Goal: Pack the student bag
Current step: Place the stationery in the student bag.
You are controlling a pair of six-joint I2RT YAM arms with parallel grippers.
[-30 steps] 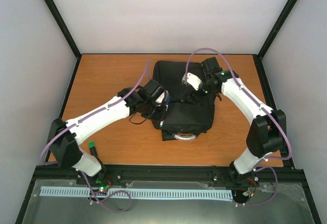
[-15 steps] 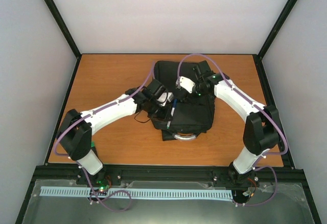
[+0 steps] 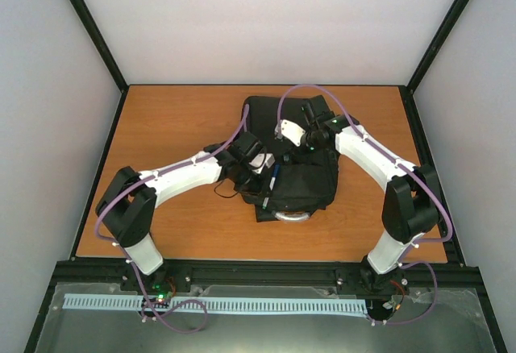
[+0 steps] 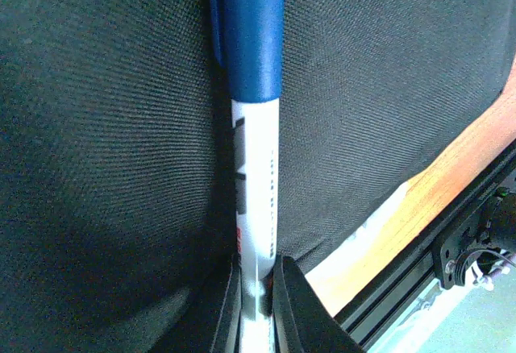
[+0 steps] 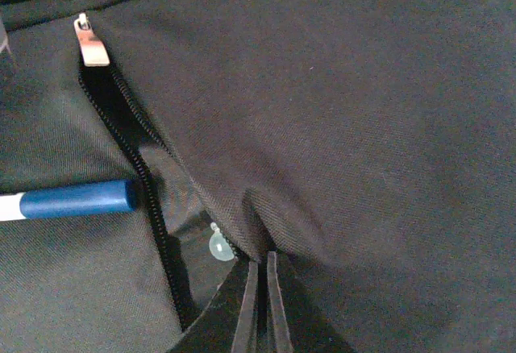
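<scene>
Left end effector (image 4: 256,292) clamps a blue-capped white pen (image 4: 256,176) just beside the unzipped pocket (image 5: 109,107) of the black fabric student bag (image 3: 310,188), flat on the bench (image 3: 177,119), while right end effector (image 5: 260,292) pinches its cloth.

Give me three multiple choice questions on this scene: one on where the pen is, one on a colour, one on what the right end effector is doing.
1. Where is the pen?
A: standing upright on its own
B: in the left end effector, against the student bag
C: zipped away out of sight

2. What colour is the pen's cap?
A: red
B: green
C: blue

3. What is the right end effector doing?
A: shut on a fold of bag fabric beside the open zipper
B: hanging wide open
C: shut on the pen

Answers:
1. B, the barrel sits clamped over black fabric.
2. C, both wrist views show blue.
3. A, fabric puckers at its closed tips.
</scene>
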